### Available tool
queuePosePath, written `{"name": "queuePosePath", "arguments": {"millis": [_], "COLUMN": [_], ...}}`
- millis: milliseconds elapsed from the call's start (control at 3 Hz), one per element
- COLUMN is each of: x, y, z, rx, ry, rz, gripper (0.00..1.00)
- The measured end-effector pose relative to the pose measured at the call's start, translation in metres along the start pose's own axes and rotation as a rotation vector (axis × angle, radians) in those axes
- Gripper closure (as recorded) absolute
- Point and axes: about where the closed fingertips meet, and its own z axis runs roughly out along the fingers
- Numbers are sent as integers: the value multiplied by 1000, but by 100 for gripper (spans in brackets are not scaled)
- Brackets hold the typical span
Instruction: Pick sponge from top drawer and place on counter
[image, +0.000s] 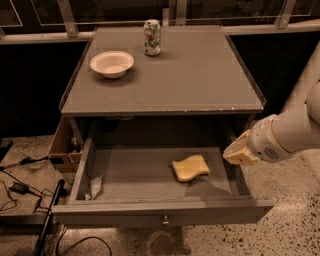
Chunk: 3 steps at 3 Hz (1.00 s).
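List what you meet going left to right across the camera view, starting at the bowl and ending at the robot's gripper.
white bowl on the counter → can at the counter's back → sponge lying in the open top drawer → gripper, above the drawer's right side wall.

Matt counter (200, 75); foamy sponge (190, 167); smooth tool (236, 152) above top drawer (150, 212) edge.

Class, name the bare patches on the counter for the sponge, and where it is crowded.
The counter is bare across its front half and right of the can. The back left holds the bowl and can. The gripper hovers at the right wall of the top drawer, right of the sponge.
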Motion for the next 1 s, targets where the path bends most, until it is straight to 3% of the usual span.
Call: {"name": "queuePosePath", "arguments": {"millis": [333,1000], "x": [0,1], "y": [0,21], "z": [0,47], "rx": [0,-53], "ry": [0,-108], "rz": [0,-19], "gripper": [100,100]}}
